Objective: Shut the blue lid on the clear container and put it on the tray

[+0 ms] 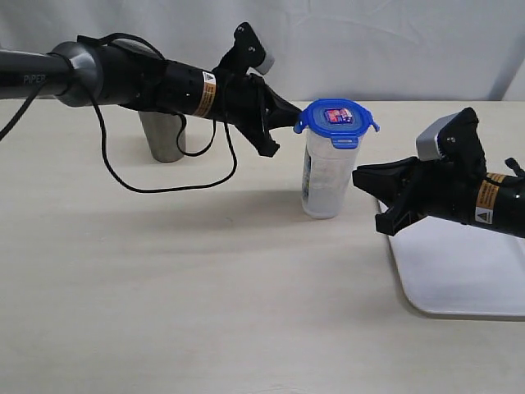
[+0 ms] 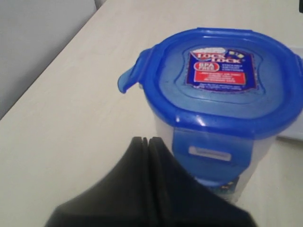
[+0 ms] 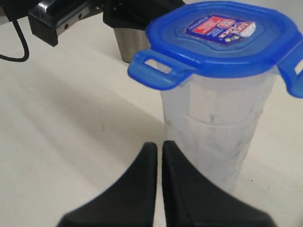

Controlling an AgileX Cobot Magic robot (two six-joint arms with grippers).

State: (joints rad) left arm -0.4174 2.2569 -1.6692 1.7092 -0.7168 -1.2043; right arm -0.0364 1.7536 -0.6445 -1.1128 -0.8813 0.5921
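The clear container [image 1: 326,180] stands upright on the table, left of the tray [image 1: 463,275]. The blue lid [image 1: 336,117] sits on its rim with its side flaps sticking out and one flap folded down [image 2: 208,151]. My left gripper [image 1: 294,120] is shut, its tips at the lid's left edge with nothing between them; in the left wrist view the left gripper [image 2: 147,140] sits just beside the lid [image 2: 218,80]. My right gripper [image 1: 358,175] is shut and empty, level with the container's right side. In the right wrist view the right gripper [image 3: 159,145] is close to the container [image 3: 218,132] under the lid [image 3: 220,38].
A tapered steel cup [image 1: 162,135] stands at the back left, behind the left arm; it also shows in the right wrist view [image 3: 132,43]. A black cable [image 1: 164,185] hangs in a loop from the left arm down to the table. The tray lies under the right arm.
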